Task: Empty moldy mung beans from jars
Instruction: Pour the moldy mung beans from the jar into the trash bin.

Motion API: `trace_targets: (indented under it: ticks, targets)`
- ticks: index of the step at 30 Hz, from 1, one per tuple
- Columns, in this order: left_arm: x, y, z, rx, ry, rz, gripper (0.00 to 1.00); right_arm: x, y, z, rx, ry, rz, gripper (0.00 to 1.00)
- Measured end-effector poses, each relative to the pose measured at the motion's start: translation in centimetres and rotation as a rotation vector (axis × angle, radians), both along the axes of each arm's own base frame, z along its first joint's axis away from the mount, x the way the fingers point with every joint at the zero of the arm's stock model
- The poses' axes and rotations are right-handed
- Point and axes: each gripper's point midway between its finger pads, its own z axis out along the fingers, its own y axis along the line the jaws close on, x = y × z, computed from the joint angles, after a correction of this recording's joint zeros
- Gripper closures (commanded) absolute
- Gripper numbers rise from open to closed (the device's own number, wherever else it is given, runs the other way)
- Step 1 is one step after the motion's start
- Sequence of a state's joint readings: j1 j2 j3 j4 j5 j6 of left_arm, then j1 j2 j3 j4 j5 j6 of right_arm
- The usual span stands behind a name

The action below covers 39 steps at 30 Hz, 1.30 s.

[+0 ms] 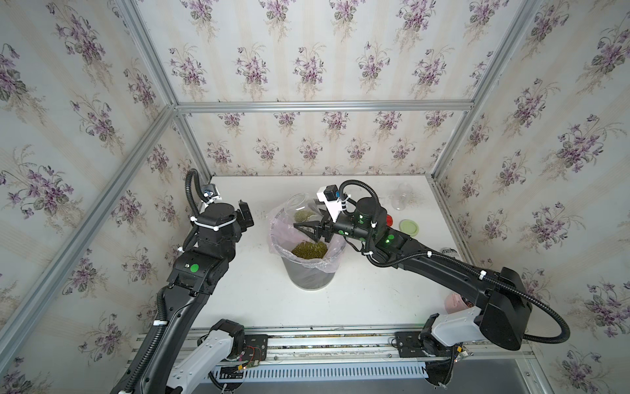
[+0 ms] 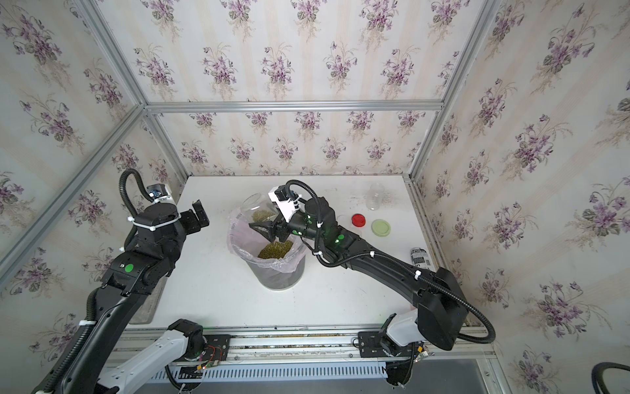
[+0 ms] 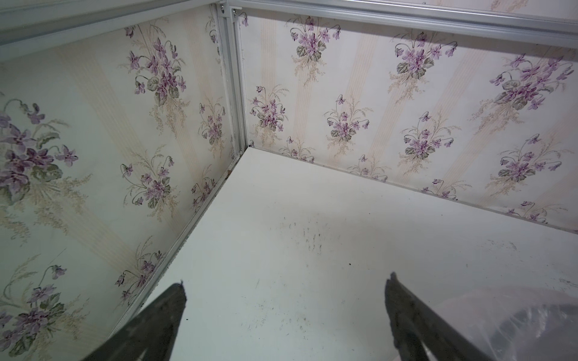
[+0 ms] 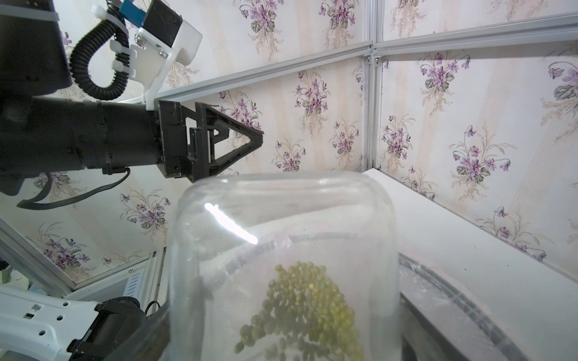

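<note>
- In the pour: a clump of moldy mung beans (image 4: 303, 300) inside the tilted clear jar (image 4: 281, 218), lid off, raised above the far rim of the bin.
- Already down in the grey bin (image 1: 310, 276) with its pinkish liner (image 1: 278, 235), mid-table (image 1: 358, 300): a heap of beans (image 1: 309, 249).
- Clamped around that jar: right gripper (image 1: 305, 233), the glass filling the gap between its jaws in the wrist view.
- Spread wide and carrying nothing: left gripper (image 3: 286, 281), just beside the bin.
- Seemingly emptied: second clear jar (image 2: 376, 196), upright at the back, well apart from the bin.
- Off and lying flat near it, side by side: red lid (image 2: 358, 220) and pale green lid (image 2: 380, 227).
- Cannot tell about a third jar; only a pinkish shape (image 1: 455, 303) half hidden behind the right arm.
- Left to do, by judgement: tip out the last beans, then deal with any jar not yet poured.
</note>
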<state>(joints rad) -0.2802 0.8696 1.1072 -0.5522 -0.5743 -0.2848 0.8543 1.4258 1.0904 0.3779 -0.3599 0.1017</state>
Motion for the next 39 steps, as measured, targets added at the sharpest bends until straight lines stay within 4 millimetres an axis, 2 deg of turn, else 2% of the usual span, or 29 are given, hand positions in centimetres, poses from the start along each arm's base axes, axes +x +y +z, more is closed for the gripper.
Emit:
trace_targets:
  ticks: [19,28,33,39]
  targets:
    - [0.6,0.7,-1.5,-0.023,0.008,0.048,0.00,-0.2,-0.7,1.6,0.150,-0.124,-0.059,0.82]
    - [1.0,0.9,-1.9,-0.028,0.019,0.055,0.00,-0.9,-1.4,4.0,0.217,-0.190,-0.062,0.83]
    - [1.0,1.2,-2.0,-0.040,0.016,0.062,0.00,-1.3,-2.0,6.0,0.274,-0.241,-0.067,0.84]
    - [1.2,1.1,-2.2,-0.054,0.023,0.059,0.00,-1.0,-1.6,6.8,0.304,-0.263,-0.067,0.86]
